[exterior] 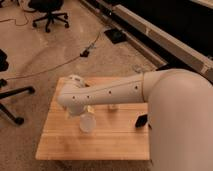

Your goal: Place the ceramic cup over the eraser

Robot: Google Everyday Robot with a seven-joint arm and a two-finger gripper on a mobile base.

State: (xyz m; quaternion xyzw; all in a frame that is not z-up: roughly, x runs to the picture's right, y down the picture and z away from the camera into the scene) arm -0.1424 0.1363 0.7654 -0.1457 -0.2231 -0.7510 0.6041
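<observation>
Eraser point(141, 121) lies on the bench point(65, 146) well to the view's right of the cup point(87, 124), while the hand point(88, 111) sits atop the cup, perhaps gripping it, though I cannot tell.

The ceramic cup point(87, 123) is plain white, right under the pale tool point(88, 111) over the light, plank-lined wood surface point(60, 145). The eraser point(142, 121) is black, and the arm point(110, 92) is off-white with little dark dots.
</observation>
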